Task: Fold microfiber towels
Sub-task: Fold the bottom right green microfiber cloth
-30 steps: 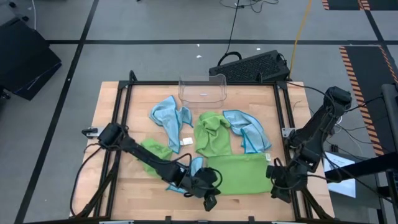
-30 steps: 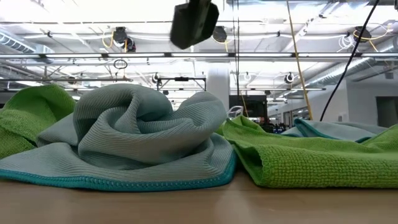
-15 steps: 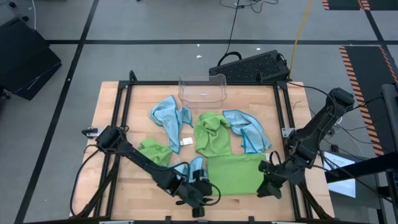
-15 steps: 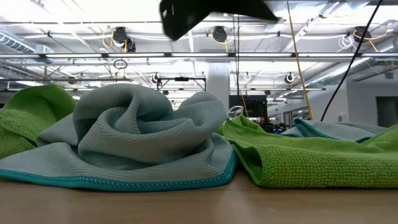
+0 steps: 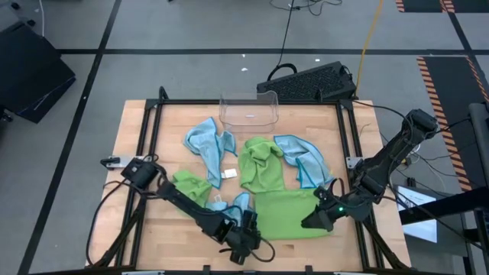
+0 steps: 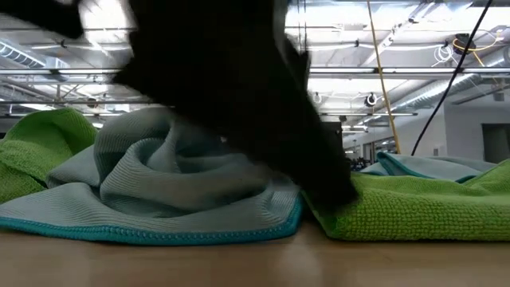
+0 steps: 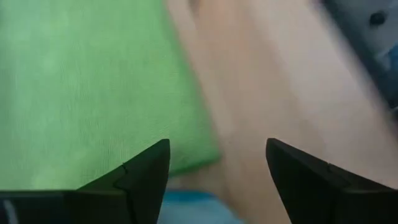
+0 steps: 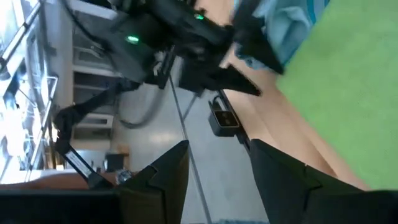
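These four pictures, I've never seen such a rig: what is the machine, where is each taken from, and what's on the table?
Two dark robot arms work at a wooden table. One picture looks down from above, one sits at table height, two ride the wrists. Crumpled blue and green towels lie mid-table; a flat green towel lies near the front, a clear bin at the back. The left gripper hangs open at that towel's front left corner, holding nothing. The right gripper, also empty and open, is at its right edge.
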### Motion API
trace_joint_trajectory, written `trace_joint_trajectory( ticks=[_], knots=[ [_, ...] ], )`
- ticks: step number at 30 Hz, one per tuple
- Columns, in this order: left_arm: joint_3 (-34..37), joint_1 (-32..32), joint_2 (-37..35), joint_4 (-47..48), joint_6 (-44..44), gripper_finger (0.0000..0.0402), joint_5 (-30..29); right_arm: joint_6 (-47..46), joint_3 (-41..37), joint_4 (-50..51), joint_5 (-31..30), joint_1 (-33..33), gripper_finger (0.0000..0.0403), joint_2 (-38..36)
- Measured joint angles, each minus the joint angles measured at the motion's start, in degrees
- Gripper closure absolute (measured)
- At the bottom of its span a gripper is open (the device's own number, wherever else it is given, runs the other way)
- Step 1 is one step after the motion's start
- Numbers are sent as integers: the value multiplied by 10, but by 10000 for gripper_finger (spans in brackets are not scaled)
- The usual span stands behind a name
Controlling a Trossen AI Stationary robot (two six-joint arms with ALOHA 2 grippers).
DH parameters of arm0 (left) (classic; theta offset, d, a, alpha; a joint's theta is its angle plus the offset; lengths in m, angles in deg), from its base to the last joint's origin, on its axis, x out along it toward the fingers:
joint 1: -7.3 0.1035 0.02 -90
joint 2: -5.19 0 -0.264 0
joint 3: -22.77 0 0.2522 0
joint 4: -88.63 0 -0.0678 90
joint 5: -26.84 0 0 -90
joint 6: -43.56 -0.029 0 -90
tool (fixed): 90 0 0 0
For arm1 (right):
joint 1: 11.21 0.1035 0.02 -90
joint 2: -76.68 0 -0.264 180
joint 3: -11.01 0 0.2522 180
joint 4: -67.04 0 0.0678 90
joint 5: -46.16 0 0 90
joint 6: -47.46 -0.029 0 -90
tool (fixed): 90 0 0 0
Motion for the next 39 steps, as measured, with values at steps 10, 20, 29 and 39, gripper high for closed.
trace_joint_trajectory(
  ticks=[10, 20, 29, 39],
  knots=[
    [-1, 25, 24, -2, -22, 231, 29, 1, 0, 3, -7, 1, 243, 1],
    [0, 39, 27, -55, -36, 390, 92, 28, 0, -21, -8, -1, 243, 68],
    [1, 63, 13, -109, 104, 395, 177, 166, 3, -263, 10, -11, 233, 200],
    [0, 91, 13, -183, 230, 394, 322, 336, 86, -192, 43, -13, 229, 308]
  ],
)
